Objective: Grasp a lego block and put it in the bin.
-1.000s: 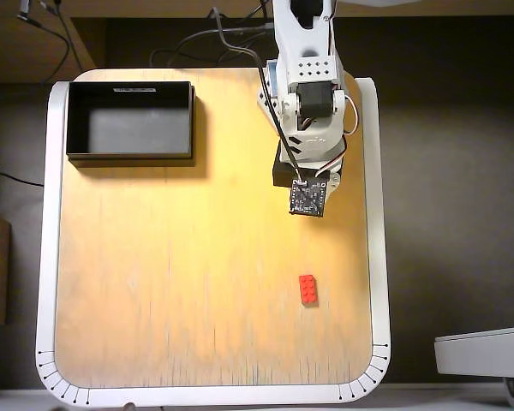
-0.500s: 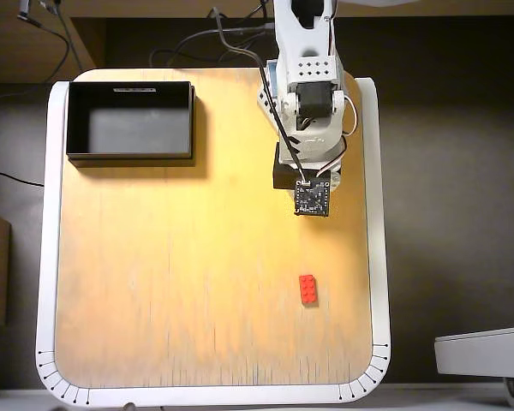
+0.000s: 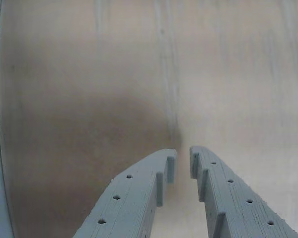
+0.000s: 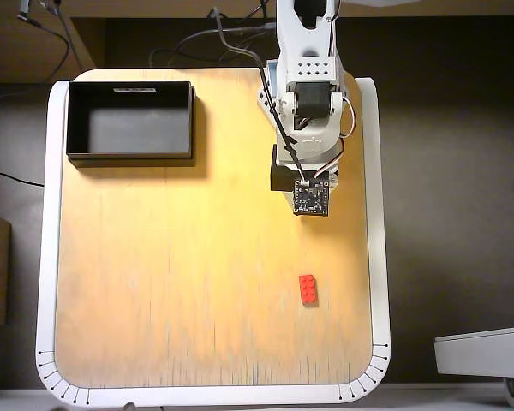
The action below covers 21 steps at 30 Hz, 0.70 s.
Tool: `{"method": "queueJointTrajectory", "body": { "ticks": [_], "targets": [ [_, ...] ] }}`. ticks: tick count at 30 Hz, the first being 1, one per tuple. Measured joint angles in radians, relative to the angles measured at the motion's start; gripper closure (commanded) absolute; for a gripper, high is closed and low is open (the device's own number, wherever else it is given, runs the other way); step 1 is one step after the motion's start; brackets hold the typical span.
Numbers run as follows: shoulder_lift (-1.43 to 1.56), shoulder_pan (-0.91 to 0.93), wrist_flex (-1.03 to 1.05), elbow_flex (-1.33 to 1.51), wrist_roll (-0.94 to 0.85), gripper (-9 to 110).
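Observation:
The lego block (image 4: 307,289), a small red brick, lies on the wooden board toward the lower right of the overhead view. The bin (image 4: 130,150), a black tray, stands empty at the board's upper left. My arm (image 4: 306,103) reaches down from the top edge. Its wrist board (image 4: 311,198) hangs well above the block in the picture and hides the fingers from above. In the wrist view my gripper (image 3: 183,158) points at bare wood. Its grey fingers (image 3: 139,193) are nearly together with nothing between them. Neither block nor bin appears in the wrist view.
A white rim (image 4: 48,257) frames the wooden board, with dark floor beyond it. Cables (image 4: 206,43) run behind the arm's base. A grey-white object (image 4: 484,351) sits off the board at the lower right.
The wrist has shifted very slightly to the right. The block and the bin have not moved.

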Motion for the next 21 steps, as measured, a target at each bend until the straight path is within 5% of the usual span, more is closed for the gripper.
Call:
{"method": "queueJointTrajectory", "body": {
  "ticks": [11,21],
  "targets": [
    [0.0,-0.002,0.0,-0.08,0.0,101],
    [-0.209,-0.003,0.006,-0.462,-0.035,101]
  ]
}}
